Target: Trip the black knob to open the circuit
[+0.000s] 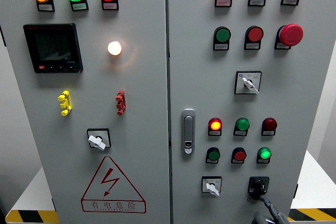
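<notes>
Head view puts you square in front of a grey metal cabinet (pixel 147 77) with two doors, smooth painted sheet, a dark seam running down between them. White wall shows off to both sides of it, and you get bits of yellow-and-black hazard tape (pixel 29 216) on the floor at the cabinet's bottom corners.

Your black knob (pixel 258 186) is low on the right door, on a square black plate, just right of a white-handled selector switch (pixel 211 186) and below the green lit lamp (pixel 264 154). It's a chunky dark rotary thing with a lever shape.

Right hand (pixel 270 214) is barely in frame, coming up from the bottom edge right under the knob. You can see dark grey fingers (pixel 266 203), one reaching up so its tip is touching or just about touching the knob's lower edge. Whether it's actually pinching the knob or just resting against it, can't tell from this, too much of the hand is cut off.

Rest of the cabinet relative to the knob: silver door latch (pixel 188 131) up and to its left, red mushroom button (pixel 290 34) high above, and far over on the left door a triangular red warning sticker (pixel 112 187) with a lightning bolt, plus a black digital meter (pixel 52 48) near the top.
</notes>
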Motion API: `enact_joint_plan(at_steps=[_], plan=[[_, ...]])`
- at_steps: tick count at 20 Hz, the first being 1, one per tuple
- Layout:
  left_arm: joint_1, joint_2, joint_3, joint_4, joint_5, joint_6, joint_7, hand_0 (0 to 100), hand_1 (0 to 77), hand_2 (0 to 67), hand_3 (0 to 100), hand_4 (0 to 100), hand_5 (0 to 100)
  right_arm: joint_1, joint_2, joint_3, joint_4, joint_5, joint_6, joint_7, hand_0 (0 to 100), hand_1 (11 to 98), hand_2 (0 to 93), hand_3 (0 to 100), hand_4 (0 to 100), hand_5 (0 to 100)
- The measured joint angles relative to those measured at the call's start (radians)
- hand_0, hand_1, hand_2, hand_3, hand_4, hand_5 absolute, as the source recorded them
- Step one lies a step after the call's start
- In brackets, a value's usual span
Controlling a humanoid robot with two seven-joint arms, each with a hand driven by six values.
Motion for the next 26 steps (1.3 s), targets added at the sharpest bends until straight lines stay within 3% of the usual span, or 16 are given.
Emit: enact_joint_plan(at_steps=[9,16,19,23,26], plan=[[-0.001,0.000,0.000,0.000,0.000,0.000,0.000,0,0.0,19.5,26,10,9,-0.006,0.0011,0.002,0.000,-0.002,-0.001,-0.001,91,45.2,0.0,84,88,100],[0.000,0.000,0.000,0.000,0.000,0.000,0.000,0,0.0,19.5,26,10,9,-0.011,-0.0128,0.017,0.000,-0.002,-0.001,-0.001,92,45.1,0.0,84,88,100],[0.000,0.000,0.000,0.000,0.000,0.000,0.000,0,0.0,19.5,26,10,9,-0.014,-0.0208,0.024,0.000,-0.002,-0.002,-0.001,92,44.9,0.0,84,88,100],[0.000,0.000,0.000,0.000,0.000,0.000,0.000,0,0.0,19.5,26,10,9,-0.016,-0.0361,0.031,0.000,0.000,-0.012,0.001,92,44.8,0.0,84,88,100],[0.000,0.000,0.000,0.000,0.000,0.000,0.000,0,0.0,19.5,26,10,9,-0.023,-0.0379,0.036,0.016,0.000,-0.028,0.003,92,44.6,0.0,85,87,100]])
